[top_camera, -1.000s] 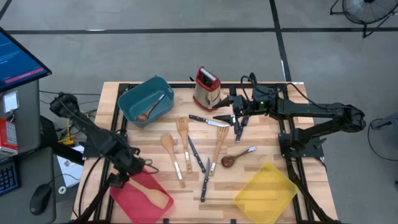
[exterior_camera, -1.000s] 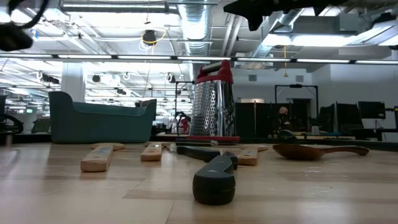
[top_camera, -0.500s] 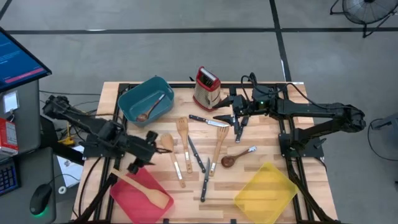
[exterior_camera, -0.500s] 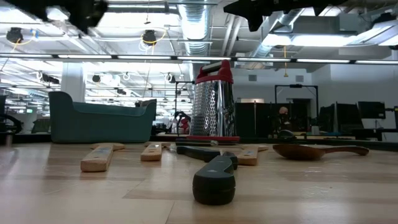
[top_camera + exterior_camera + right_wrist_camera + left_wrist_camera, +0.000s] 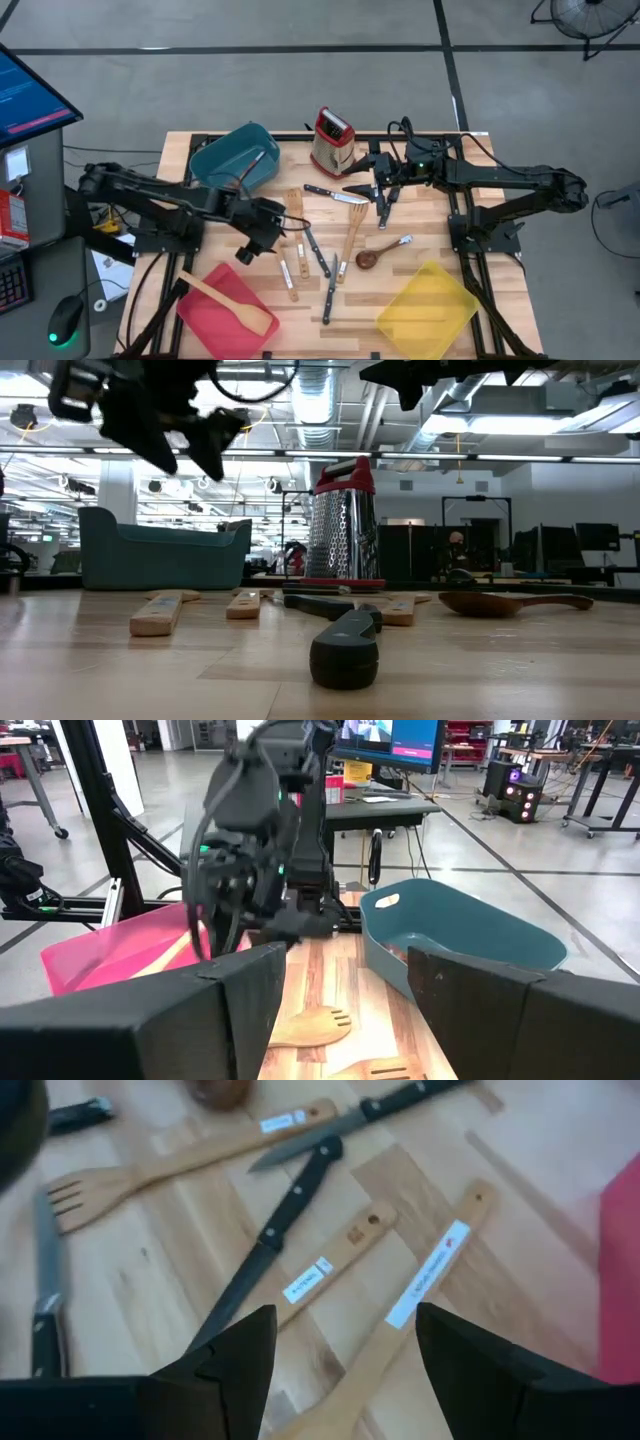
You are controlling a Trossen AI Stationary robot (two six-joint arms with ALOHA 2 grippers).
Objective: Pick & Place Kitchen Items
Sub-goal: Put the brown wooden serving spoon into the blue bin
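From above, we look down on a light wooden table (image 5: 420, 215) standing on grey floor. At centre frame the kitchen items (image 5: 320, 245) lie scattered: pale wooden spoons and slotted spatulas, slim black-handled knives, one dark wooden spoon, some crossing or touching. A teal bin (image 5: 233, 160) sits upper left, a red bin (image 5: 215, 310) lower left with a spoon inside, a yellow bin (image 5: 428, 310) lower right. The left gripper (image 5: 268, 226) hangs over the left edge of the scatter; the right gripper (image 5: 383, 180) waits right of the box grater (image 5: 331, 142).

At table height, a knife handle (image 5: 345, 650) fills the foreground, and the left gripper (image 5: 185, 445) floats high at upper left, fingers spread, holding nothing.

Through the left wrist view, its fingers (image 5: 235, 1370) stand apart above a labelled wooden handle (image 5: 410, 1295), with a second handle (image 5: 330, 1265) and a black-handled knife (image 5: 270, 1245) just beside. We judge the risk is clamping two utensils together, or nudging a neighbour askew.

Through the right wrist view, the right gripper's fingers (image 5: 250, 1010) are parted and empty.
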